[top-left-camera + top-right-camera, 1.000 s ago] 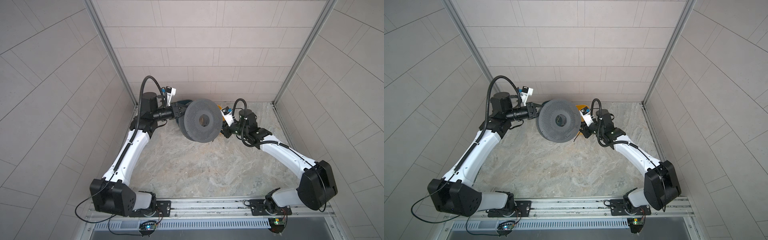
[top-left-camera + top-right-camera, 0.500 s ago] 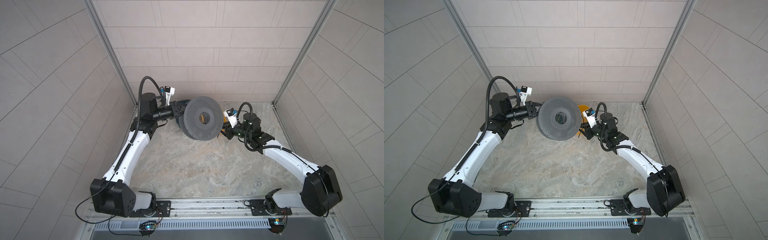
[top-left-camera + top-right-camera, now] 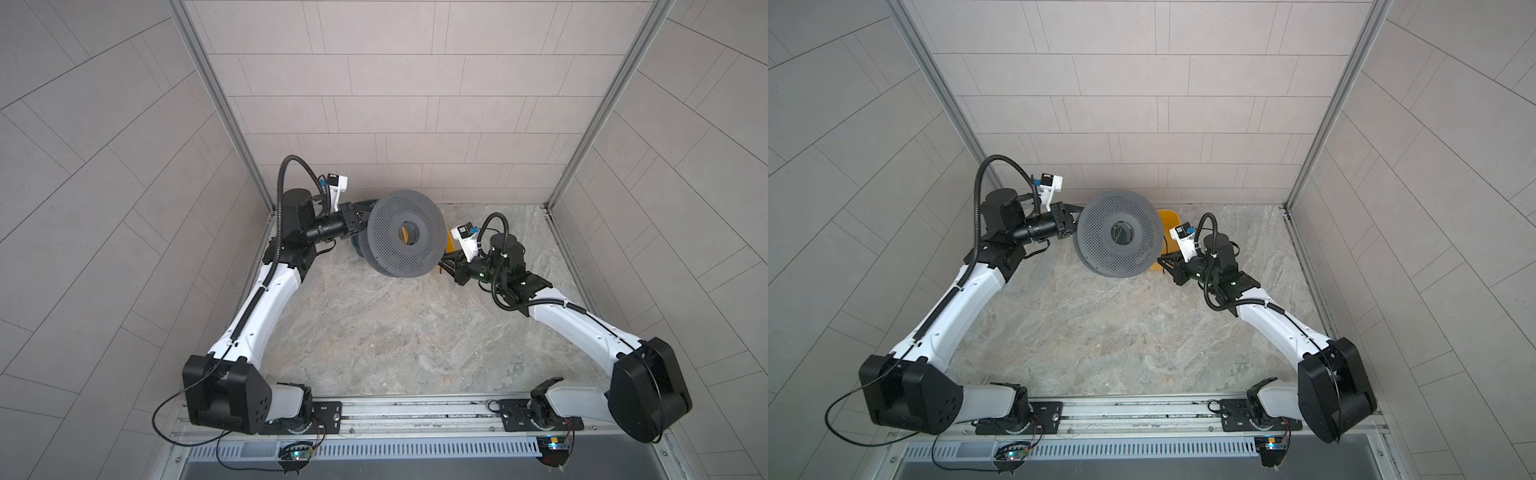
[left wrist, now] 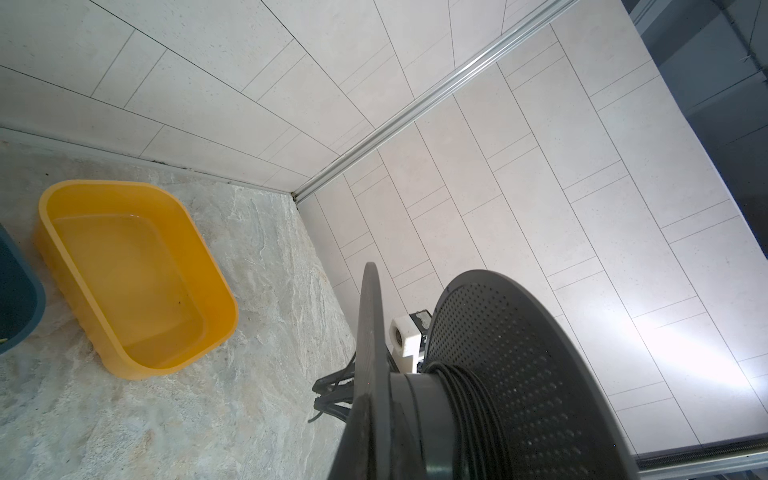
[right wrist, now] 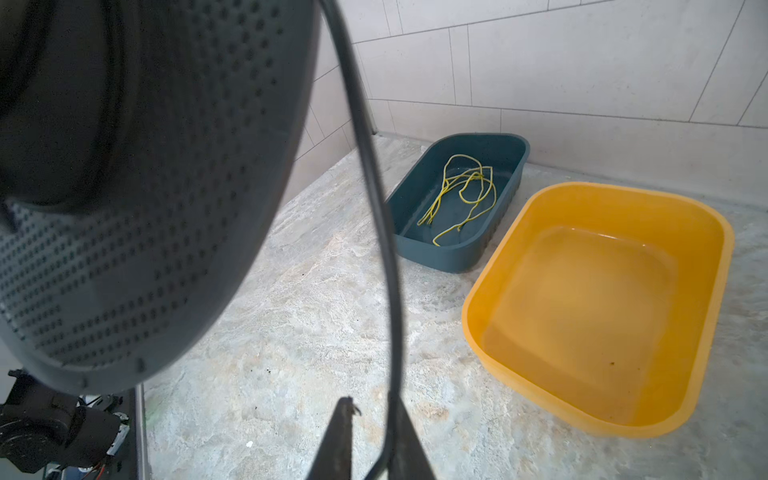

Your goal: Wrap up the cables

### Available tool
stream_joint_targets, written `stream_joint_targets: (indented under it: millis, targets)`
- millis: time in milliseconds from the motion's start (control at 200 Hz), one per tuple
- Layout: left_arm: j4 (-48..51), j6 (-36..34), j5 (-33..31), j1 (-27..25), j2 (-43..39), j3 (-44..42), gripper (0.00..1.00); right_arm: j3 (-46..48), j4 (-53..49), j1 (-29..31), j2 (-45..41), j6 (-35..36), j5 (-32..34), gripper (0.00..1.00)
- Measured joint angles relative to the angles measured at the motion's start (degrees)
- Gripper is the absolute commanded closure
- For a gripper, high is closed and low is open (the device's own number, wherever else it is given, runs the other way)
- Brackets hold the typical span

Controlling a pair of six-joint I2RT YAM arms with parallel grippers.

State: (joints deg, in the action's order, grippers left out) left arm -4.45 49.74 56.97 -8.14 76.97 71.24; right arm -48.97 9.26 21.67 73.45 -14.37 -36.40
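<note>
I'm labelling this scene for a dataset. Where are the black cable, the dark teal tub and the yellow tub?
black cable [image 5: 376, 199]: right wrist view, middle of its visible stretch.
dark teal tub [image 5: 440, 253]: right wrist view, near outer wall.
yellow tub [image 5: 582, 324]: right wrist view, bare inside floor.

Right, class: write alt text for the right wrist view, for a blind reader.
A thin black cable hangs beside a grey perforated spool, passing between the fingers of the right gripper. Beyond, a teal tray holds yellow cord beside an empty orange tub.
</note>
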Motion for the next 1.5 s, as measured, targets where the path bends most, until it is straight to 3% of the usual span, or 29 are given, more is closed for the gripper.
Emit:
stream_joint_targets:
  millis: [55,345,545,816,1141,1331,1501]
  targets:
    - [-1.4,0.9,-1.0,0.0,-0.1,-0.9,1.0,0.5,0.0,0.0,-0.9,-0.2,0.3,1.0]
    - [-9.4,7.1,-10.3,0.0,-0.2,-9.2,1.0,2.5,-0.4,0.5,-5.2,-4.5,1.8,1.0]
    - [-14.0,11.6,-16.2,0.0,-0.2,-12.2,1.0,2.6,-2.7,4.6,-6.7,-5.2,3.7,1.0]
    - [-22.1,17.0,-18.3,-1.2,0.5,-14.1,1.0,0.9,-3.6,10.8,-4.9,-6.3,5.6,1.0]
    - [-27.2,20.9,-20.0,-2.4,1.5,-15.8,1.0,-1.1,1.4,14.2,-1.0,-13.6,5.8,1.0]
    - [-27.3,22.5,-22.2,-4.2,1.5,-17.0,1.0,-8.8,-6.0,20.8,-0.8,-8.7,13.6,1.0]
    - [-20.4,22.4,-23.8,-5.0,0.6,-17.0,1.0,-19.3,-17.7,25.4,1.6,-1.6,22.4,0.99]
